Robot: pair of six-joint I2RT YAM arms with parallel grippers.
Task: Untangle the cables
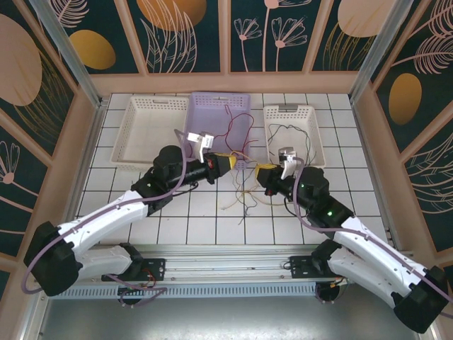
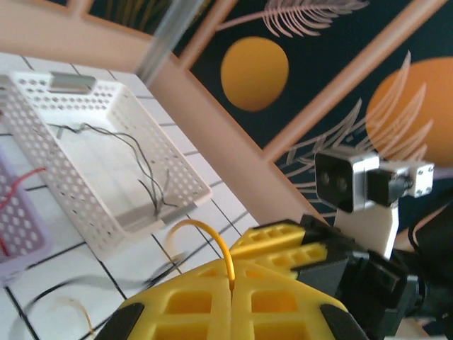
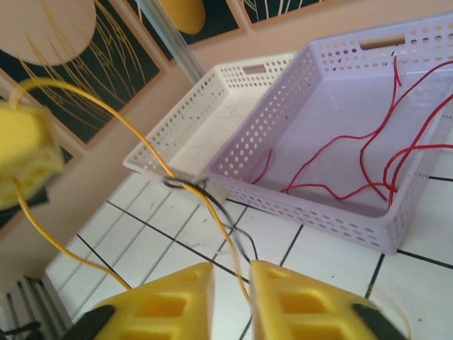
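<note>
Closest to my right wrist lens are the two yellow fingers of my right gripper [image 3: 231, 276]. Its jaws stand a little apart with a plain gap between them. A yellow cable [image 3: 134, 138] drops loosely through that gap, and neither pad presses on it, so this hand holds nothing. At my other wrist, my left gripper [image 2: 232, 283] has its jaws pressed fully together. The same yellow cable comes up out of the seam in a short arch, pinched fast there.

A little farther out, seen from the right wrist, the yellow cable leaves my left gripper, climbs, bends over and slopes down toward my right fingers. A second yellow strand hangs from the left gripper toward the tiles. A black cable [image 3: 185, 185] crosses the yellow one low down, just beside the near corner of the lilac basket [image 3: 269, 138].

From above, my grippers face each other over the tiled table [image 1: 177, 227], near one another but apart. The left one is just in front of the lilac basket's near rim. Below and between them a loose tangle [image 1: 244, 198] of thin pale and dark strands lies on the tiles.

Farthest off, three baskets stand in a row along the far side. The lilac one in the middle holds the red cables [image 3: 340, 152]. The right white basket [image 2: 64, 191] holds thin black cables [image 2: 134, 152] on its floor. The left white basket [image 3: 177, 134] sits just beside the lilac one.
</note>
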